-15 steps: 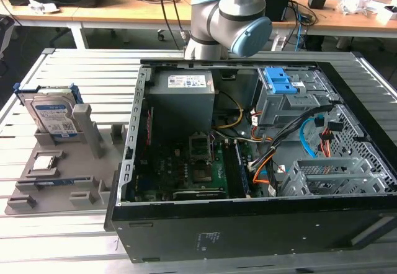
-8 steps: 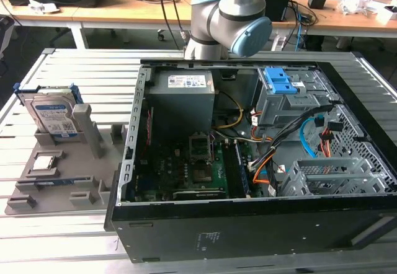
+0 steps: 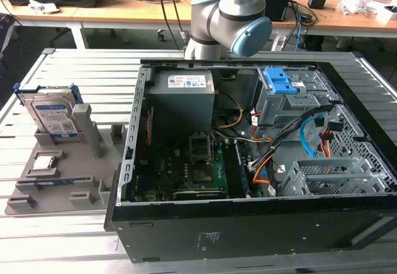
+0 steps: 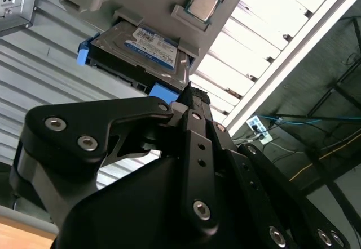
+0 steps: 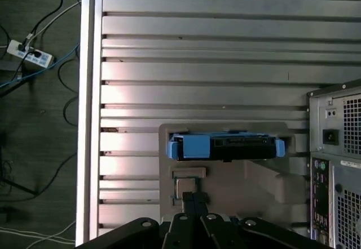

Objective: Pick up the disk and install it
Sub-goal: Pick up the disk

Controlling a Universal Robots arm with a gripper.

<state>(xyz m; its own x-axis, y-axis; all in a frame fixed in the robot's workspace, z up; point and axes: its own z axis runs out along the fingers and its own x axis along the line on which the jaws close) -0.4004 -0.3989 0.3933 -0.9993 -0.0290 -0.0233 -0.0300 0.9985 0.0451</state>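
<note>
Operator: Claw [image 5: 193,197] first. How does it stand?

Inspector: Closed, going by both wrist views. The black fingers [image 4: 194,142] lie together with nothing between them, so the claw is empty.

Operator: What is nearest its tip?

Inspector: A grey holder [image 5: 254,181] on the table. In the first wrist view the tip lines up with that holder and stops short of the disk [image 5: 225,146], with a visible gap between them. The disk is seen edge-on there, with blue rails [image 5: 189,146] at its ends.

Operator: And in the second wrist view?

Inspector: The disk [image 4: 149,46] shows its white-and-blue label, seated in the same holder. A small square silver chip [image 4: 202,4] sits in a pocket just beside it.

Operator: Where is the disk in the wider scene?

Inspector: At the left of the exterior view, standing upright in its slot with the label facing the camera [image 3: 54,116]. The chip [image 3: 44,162] lies flat in front of it, lower in the frame. The holder rests on a slatted metal table [image 3: 80,63].

Operator: The computer?

Inspector: An open black computer case [image 3: 248,230] fills the centre and right of the exterior view, well apart from the disk. A blue latch [image 3: 279,80] sits on a grey bay at its upper right. The arm [image 3: 226,20] rises at top centre, behind the case.
</note>
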